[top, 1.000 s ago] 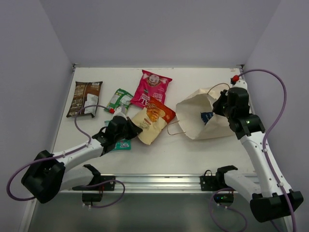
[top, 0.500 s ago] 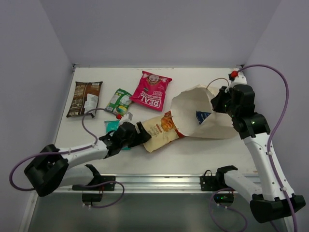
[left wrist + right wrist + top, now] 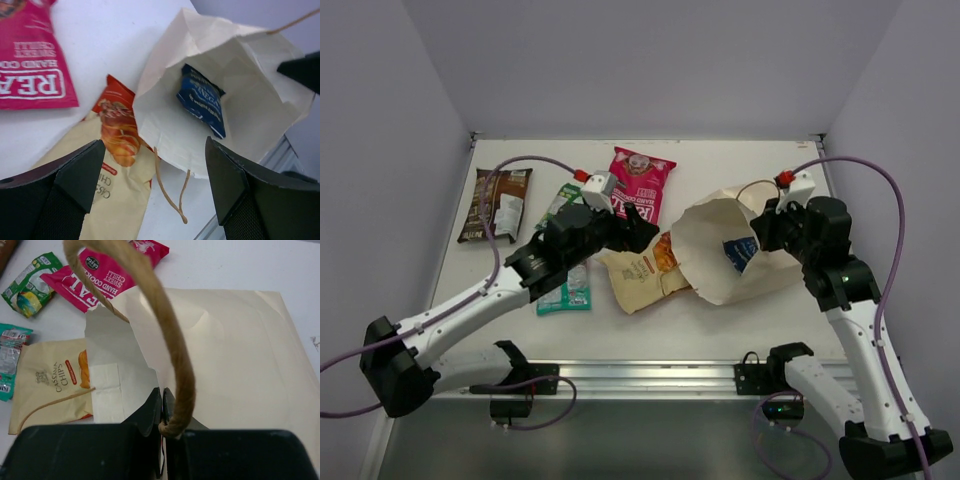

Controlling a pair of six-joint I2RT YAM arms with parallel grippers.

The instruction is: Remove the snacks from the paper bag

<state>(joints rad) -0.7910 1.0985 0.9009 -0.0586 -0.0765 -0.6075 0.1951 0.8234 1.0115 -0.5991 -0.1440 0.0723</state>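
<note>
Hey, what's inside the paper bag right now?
One blue packet lies inside the paper bag. Anything beneath that packet or tucked in the bag's folds is covered and cannot be seen.

From above, the left arm covers most of the green packet and the top of the teal one, and the left gripper hides the REAL packet's lower edge. The bag lies over a corner of the chips packet. The blue packet shows only through the bag's mouth, its print too small to read. In the right wrist view a blurred handle crosses the bag, and paper partly covers the right gripper's fingers. The left wrist view's edges cut off the REAL and chips packets
</note>
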